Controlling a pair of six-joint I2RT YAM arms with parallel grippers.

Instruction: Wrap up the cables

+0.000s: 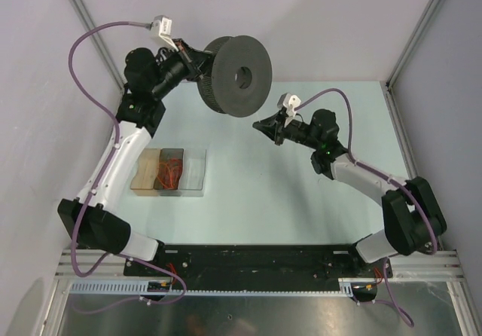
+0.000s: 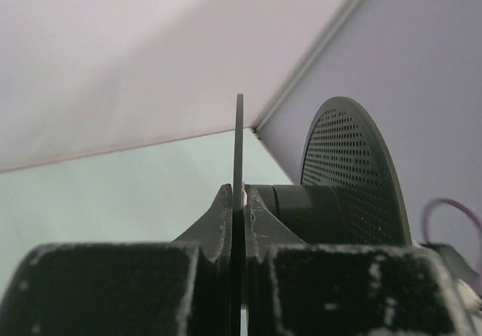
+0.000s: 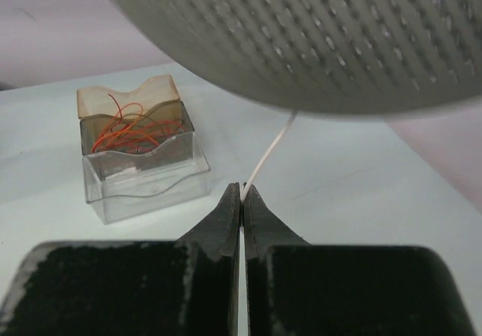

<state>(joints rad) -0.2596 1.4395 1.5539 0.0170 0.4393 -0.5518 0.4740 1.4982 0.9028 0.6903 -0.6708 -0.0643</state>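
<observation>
A black perforated spool (image 1: 235, 76) hangs in the air at the back centre. My left gripper (image 1: 194, 59) is shut on the thin rim of one spool flange (image 2: 239, 148); the spool's core and other flange (image 2: 350, 174) show to its right. My right gripper (image 1: 265, 127) sits just below and right of the spool, shut on a thin white cable (image 3: 269, 155). The cable runs up from my fingertips (image 3: 242, 193) to the spool's underside (image 3: 301, 42). In the top view the cable is too thin to make out.
A clear plastic box (image 1: 169, 172) with orange wires (image 3: 128, 129) inside stands on the pale green table at the left centre. Grey enclosure walls surround the table. Purple hoses run along both arms.
</observation>
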